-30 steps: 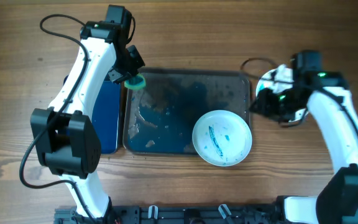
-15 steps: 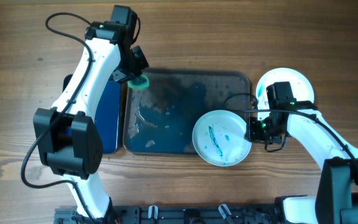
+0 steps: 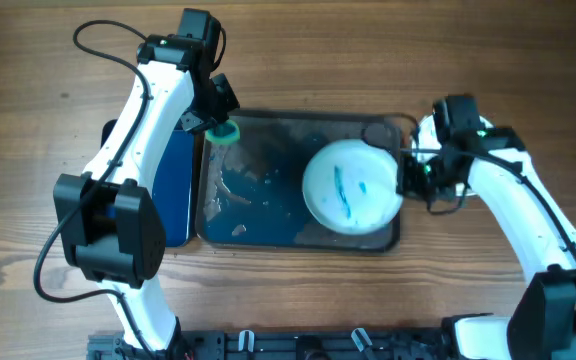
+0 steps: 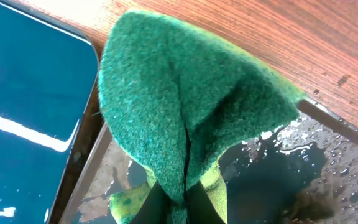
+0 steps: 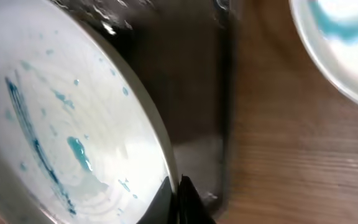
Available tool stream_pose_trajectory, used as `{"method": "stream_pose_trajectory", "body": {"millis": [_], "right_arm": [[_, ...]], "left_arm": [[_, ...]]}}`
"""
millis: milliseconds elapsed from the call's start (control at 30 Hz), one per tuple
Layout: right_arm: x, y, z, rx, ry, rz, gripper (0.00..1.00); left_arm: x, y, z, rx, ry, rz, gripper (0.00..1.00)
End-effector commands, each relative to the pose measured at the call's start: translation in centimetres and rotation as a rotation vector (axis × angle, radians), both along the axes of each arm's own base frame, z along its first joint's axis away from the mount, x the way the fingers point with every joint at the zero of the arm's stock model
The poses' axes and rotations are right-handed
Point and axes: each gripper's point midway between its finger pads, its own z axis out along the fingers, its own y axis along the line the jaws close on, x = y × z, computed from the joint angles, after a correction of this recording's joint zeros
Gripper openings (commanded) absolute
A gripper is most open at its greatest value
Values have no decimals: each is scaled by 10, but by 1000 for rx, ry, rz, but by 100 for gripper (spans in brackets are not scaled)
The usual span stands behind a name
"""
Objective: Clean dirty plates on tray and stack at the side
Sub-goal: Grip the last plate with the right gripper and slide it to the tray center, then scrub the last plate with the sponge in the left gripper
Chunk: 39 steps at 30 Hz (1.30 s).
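Dirty plate (image 3: 353, 190), blue smears across its face, is over the right half of the wet tray (image 3: 268, 150) and looks tipped up. The right gripper (image 5: 179, 190) is pinched on its right edge. The left gripper (image 4: 174, 208) is clamped on the folded green sponge (image 4: 185, 112) at the tray's far-left corner. Best play, I'd say: hold the plate steady and bring the sponge across the tray's middle (plenty of room there). Mind the tray's right rim, with the second plate (image 5: 347, 43) just beyond it.
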Motion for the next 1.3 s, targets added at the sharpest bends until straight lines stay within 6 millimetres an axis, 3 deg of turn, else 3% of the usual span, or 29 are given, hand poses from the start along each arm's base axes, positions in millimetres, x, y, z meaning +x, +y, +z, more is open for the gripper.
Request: {"method": "stream_pose_trajectory", "body": {"millis": [0, 133, 267, 367, 467, 733, 867, 967, 1100, 1267], "right_arm": [[22, 30, 12, -30, -55, -182, 4], [24, 75, -30, -107, -29, -195, 4], [45, 112, -61, -65, 61, -126, 4], [58, 130, -79, -23, 89, -88, 22], [64, 133, -78, -11, 59, -68, 31], [93, 149, -78, 50, -82, 30, 27], [107, 153, -77, 49, -152, 57, 7], [114, 160, -83, 78, -169, 63, 4], [138, 171, -74, 114, -296, 112, 22], [152, 179, -64, 113, -413, 216, 23]], "left_arm": [[5, 0, 20, 1, -57, -18, 4], [5, 0, 20, 1, -57, -18, 4], [7, 0, 20, -5, -63, 5, 4], [6, 0, 20, -4, -61, 4, 4], [4, 0, 18, -3, -50, 4, 4], [-11, -37, 1, -22, -1, -82, 4], [-13, -39, 0, -21, 3, -85, 4], [-13, -39, 0, -21, 4, -86, 4], [-11, -39, 1, -23, -4, -86, 4], [-11, -39, 1, -23, -4, -86, 4]]}}
